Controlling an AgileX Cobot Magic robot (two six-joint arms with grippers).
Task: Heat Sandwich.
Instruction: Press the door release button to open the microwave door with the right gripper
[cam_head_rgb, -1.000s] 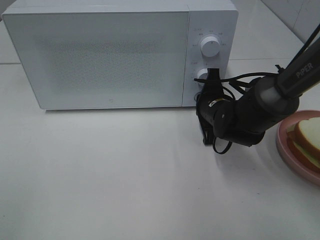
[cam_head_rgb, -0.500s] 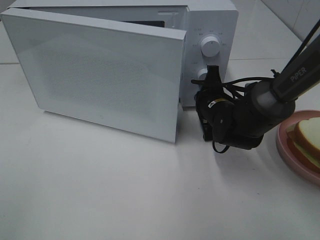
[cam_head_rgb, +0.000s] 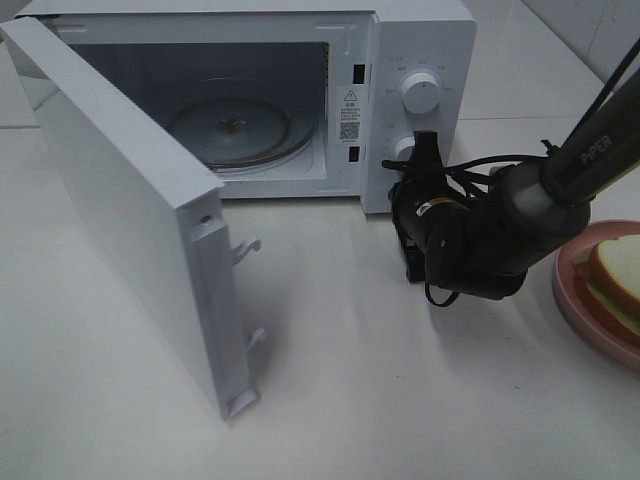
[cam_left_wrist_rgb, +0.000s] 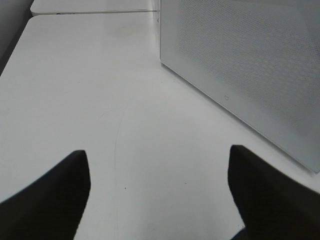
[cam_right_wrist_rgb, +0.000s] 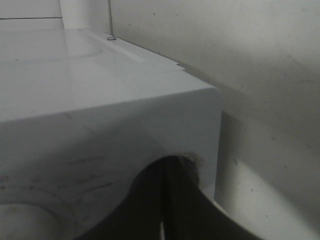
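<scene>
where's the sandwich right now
In the exterior high view, the sandwich lies on the pink plate at the far right edge, on the table to the right of the open microwave, partly cut off by the frame.

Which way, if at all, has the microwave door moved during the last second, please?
Yes. The microwave door swung open on its left hinge, its free edge leaving the control panel and coming forward, exposing the turntable.
</scene>
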